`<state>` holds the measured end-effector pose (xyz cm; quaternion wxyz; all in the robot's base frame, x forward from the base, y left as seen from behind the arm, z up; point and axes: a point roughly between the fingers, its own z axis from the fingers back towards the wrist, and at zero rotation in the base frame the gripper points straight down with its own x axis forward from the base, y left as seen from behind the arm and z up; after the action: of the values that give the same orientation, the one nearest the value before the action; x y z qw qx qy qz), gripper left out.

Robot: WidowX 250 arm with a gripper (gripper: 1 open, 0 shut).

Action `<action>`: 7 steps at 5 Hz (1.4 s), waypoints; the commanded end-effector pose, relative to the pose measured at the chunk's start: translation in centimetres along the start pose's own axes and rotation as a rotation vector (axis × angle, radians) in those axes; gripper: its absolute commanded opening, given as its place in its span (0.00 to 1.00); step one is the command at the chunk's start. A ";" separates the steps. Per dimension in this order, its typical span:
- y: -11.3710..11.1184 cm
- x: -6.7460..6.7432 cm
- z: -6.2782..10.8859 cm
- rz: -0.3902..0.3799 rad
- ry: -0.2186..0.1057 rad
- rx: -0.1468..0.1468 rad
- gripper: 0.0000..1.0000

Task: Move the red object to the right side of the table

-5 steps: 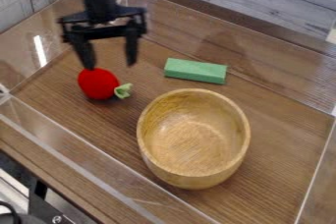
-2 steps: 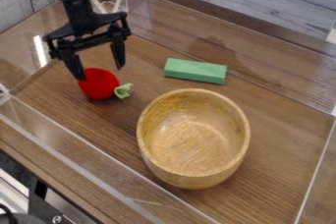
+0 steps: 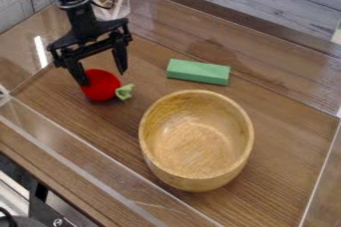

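Observation:
The red object [image 3: 99, 87] is a small strawberry-like toy with a pale green stem end pointing right, lying on the left part of the brown wood-grain table [image 3: 266, 67]. My black gripper [image 3: 95, 65] points straight down directly over it, jaws open. One finger [image 3: 68, 72] stands at the toy's left and the other at its upper right, so the fingertips straddle its top. The upper part of the toy is partly hidden behind the fingers.
A flat green rectangular block [image 3: 198, 71] lies to the right of the toy. A large wooden bowl [image 3: 197, 138] stands in front of the block, toward the near edge. Low clear acrylic walls [image 3: 80, 161] border the table.
The gripper has moved left and down, and rolled about its axis, coming from above and behind the toy to straddle its top. Its jaws stayed open; the toy has not moved.

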<state>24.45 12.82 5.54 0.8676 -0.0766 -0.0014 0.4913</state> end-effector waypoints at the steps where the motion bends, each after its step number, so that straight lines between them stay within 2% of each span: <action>1: 0.1 0.7 0.5 0.032 -0.043 -0.017 1.00; 4: 0.0 1.3 0.2 0.080 -0.090 -0.016 1.00; 7: -0.4 1.4 0.1 0.106 -0.116 0.002 1.00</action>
<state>25.17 13.69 4.92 0.8375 -0.0483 -0.0336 0.5432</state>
